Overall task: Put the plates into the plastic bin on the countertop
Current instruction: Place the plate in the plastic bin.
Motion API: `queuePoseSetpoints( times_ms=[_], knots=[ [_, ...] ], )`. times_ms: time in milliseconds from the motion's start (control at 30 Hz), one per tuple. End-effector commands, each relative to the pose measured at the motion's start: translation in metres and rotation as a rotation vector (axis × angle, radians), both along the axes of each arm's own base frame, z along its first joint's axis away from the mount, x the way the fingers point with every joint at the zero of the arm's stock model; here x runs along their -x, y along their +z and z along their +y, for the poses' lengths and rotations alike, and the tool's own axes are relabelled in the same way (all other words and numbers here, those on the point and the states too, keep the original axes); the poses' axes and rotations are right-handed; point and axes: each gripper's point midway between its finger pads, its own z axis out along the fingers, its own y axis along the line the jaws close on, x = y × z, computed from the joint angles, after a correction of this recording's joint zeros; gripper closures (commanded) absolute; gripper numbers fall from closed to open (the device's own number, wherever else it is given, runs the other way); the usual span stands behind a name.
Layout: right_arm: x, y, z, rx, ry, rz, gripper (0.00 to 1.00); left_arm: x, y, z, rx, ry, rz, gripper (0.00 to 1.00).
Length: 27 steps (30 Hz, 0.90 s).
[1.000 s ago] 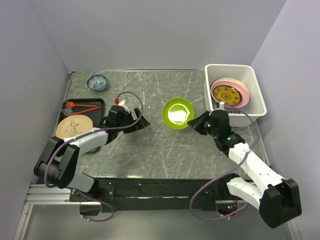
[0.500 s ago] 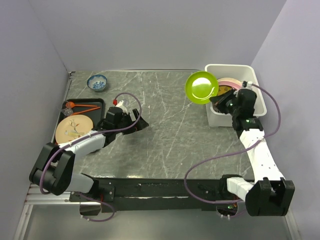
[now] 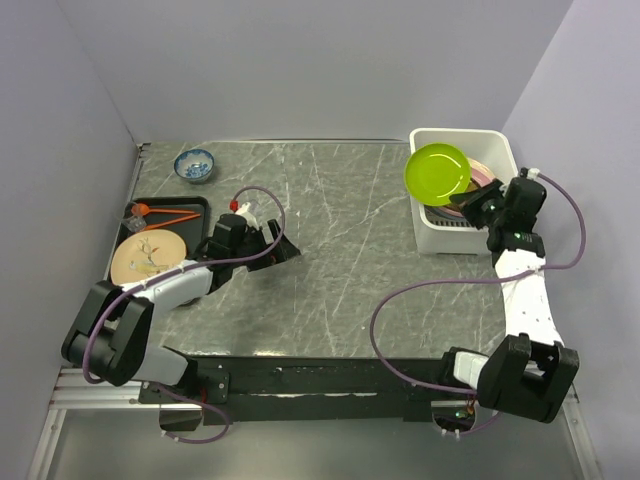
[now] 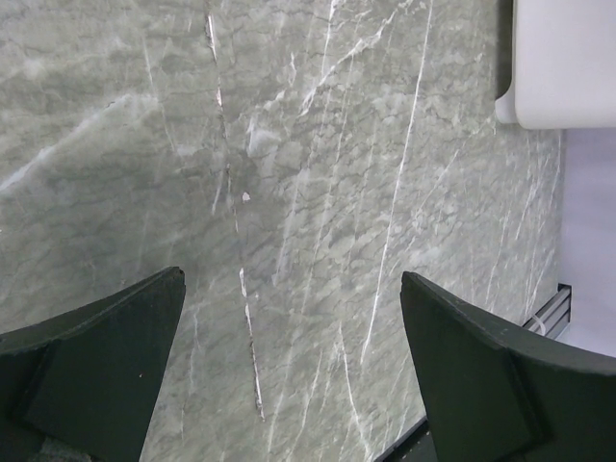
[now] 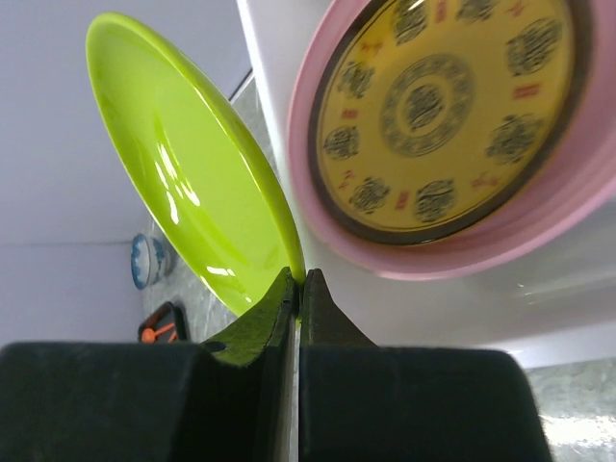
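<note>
the right gripper [image 5: 296, 279] has its fingers pressed together on the rim of the bright green round glossy plate [image 3: 437, 173], pinching it at one edge so the plate hangs tilted, partly over the left side of the white rectangular plastic bin [image 3: 445, 240] and partly over the dark grey marble-look countertop [image 3: 340, 290]. inside the bin a pink round plate [image 5: 539, 221] already lies with a small yellow-patterned plate [image 5: 443, 106] nested on it. the step in hand looks like the drop-off. to do it well, the plate should first be carried further over the bin's opening so its far rim clears the bin wall, then levelled closer to flat and lowered until it sits just above the stacked plates before the fingers part. letting go from this height and tilt would likely make the glazed plate slide, clatter or tip out over the wall. a one-edge pinch on a slick rim is weak, so slow, smooth wrist motion seems wise. the left gripper [image 4: 291, 289] hovers with its fingers spread wide over bare countertop, holding nothing, near the cream plate with a leaf sprig [image 3: 148, 255] on the flat black tray [image 3: 200, 205], which is not yet in the bin.
</note>
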Motion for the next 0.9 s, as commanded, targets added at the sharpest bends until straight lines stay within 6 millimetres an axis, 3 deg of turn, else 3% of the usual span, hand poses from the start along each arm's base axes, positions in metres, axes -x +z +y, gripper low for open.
queuePoseSetpoints(
  times_ms=[0,400,600,867],
  knots=[
    [-0.003,0.031,-0.012,0.015,-0.004,-0.099,1.00,-0.006,0.016,-0.010,0.043,-0.036,-0.052,0.01],
    [-0.002,0.015,-0.044,0.033,-0.095,-0.055,1.00,-0.002,0.011,-0.006,0.021,-0.040,-0.048,0.01],
    [-0.001,-0.006,-0.059,0.024,-0.131,-0.011,1.00,-0.003,0.010,-0.007,0.024,-0.044,-0.048,0.01],
    [-0.008,-0.026,-0.056,-0.026,-0.093,0.027,0.98,-0.005,0.008,-0.006,0.009,-0.031,-0.035,0.01]
  ],
)
